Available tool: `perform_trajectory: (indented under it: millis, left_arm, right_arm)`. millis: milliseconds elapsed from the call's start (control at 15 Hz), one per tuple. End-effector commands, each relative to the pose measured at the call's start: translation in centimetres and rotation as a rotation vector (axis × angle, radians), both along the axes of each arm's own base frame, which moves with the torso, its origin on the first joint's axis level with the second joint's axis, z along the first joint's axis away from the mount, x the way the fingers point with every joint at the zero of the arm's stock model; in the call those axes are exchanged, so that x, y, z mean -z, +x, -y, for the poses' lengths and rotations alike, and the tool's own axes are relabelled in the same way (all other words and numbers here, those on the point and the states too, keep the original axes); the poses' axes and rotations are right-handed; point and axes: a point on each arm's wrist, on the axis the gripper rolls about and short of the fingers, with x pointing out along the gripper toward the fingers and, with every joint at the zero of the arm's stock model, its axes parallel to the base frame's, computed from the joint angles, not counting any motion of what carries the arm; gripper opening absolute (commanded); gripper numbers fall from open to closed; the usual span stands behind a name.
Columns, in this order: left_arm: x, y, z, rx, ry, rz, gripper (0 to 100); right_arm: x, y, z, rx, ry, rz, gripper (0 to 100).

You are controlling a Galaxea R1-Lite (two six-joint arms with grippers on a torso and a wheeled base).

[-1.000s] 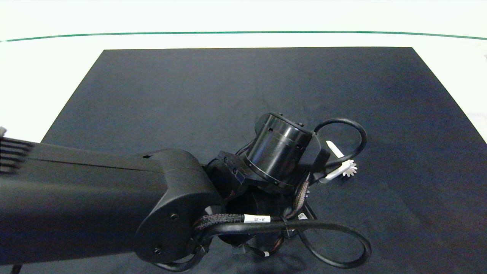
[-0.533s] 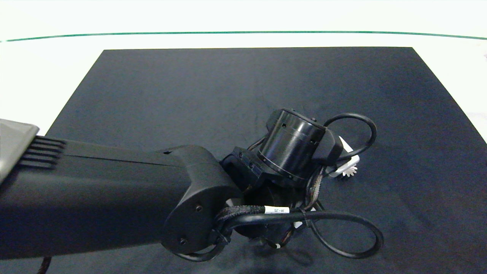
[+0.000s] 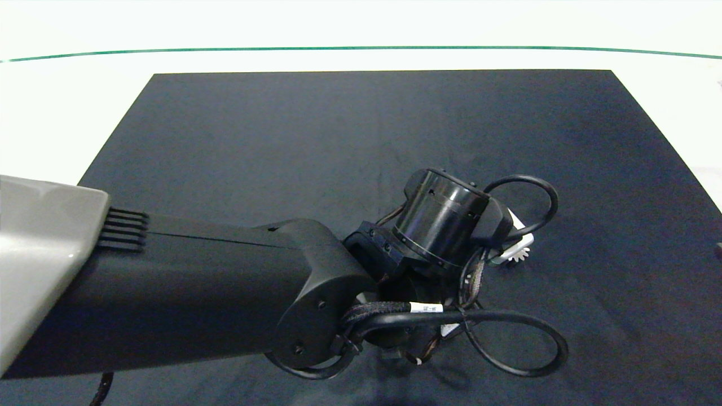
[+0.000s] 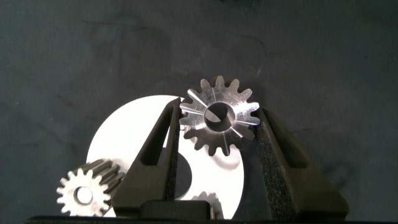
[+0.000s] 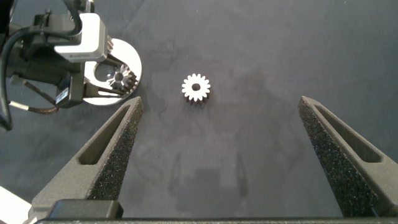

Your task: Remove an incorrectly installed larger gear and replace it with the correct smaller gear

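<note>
Reaching over the mat [image 3: 282, 141], left gripper [image 4: 217, 121] fingers clamped on the larger gear [image 4: 217, 115].

The left arm reaches in from 9 o'clock toward the middle, wrist bent down. The left gripper [image 4: 217, 127] is squeezed tight on something. The right gripper [image 5: 217, 124] hangs with fingers spread wide.
</note>
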Motion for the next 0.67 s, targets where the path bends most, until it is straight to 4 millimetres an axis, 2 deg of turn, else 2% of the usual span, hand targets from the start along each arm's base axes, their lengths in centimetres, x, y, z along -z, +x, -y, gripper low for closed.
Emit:
perform_trajectory:
  millis: [67,467,667]
  left_arm:
    - [0.4,0.5,0.0,-0.01,0.011,0.0,22]
    - [0.0,1.8,-1.1,-0.04,0.021,0.018,22]
    - [0.0,1.8,-1.2,-0.039,0.028,0.022,22]
  right_arm:
    - [0.2,-0.2,0.1,-0.002,-0.002,-0.003,100]
    - [0.7,-0.2,0.0,-0.013,-0.004,-0.017,100]
    - [0.7,-0.3,0.1,-0.014,-0.003,-0.013,100]
